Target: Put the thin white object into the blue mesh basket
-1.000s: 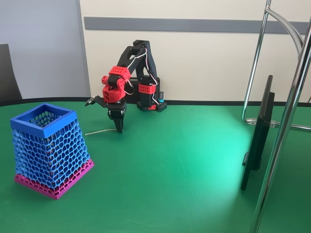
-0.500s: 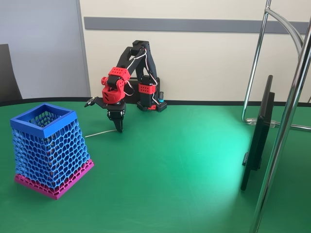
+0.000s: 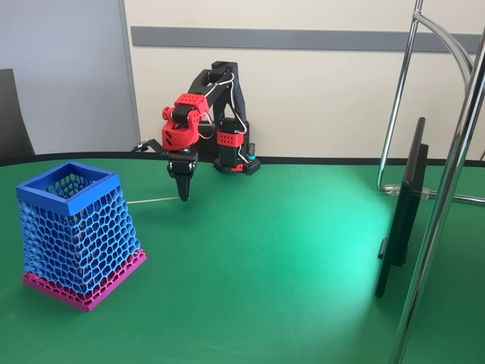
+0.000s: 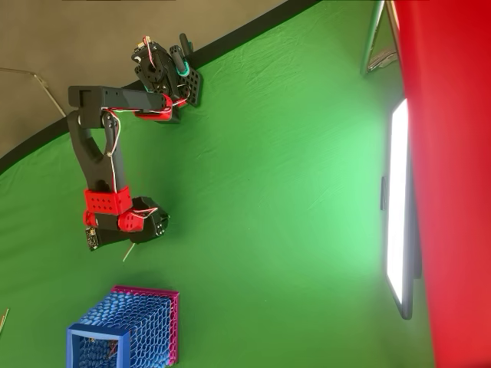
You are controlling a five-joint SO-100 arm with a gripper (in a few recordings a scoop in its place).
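Beside honeycomb-mesh basket (image 3: 76, 231), slender white strand (image 3: 151, 200)

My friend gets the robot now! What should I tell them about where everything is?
Hand: pointing down, shut on one end of the thin white object. The strand sticks out sideways toward the basket and looks lifted just off the green table.
Blue mesh basket: upright on the table, left of the hand in the fixed view, apart from it. In the wrist view the basket sits below the hand.
Done: strand gripped and raised.
Left: carry it over the basket's open top, lower it inside, then let go.
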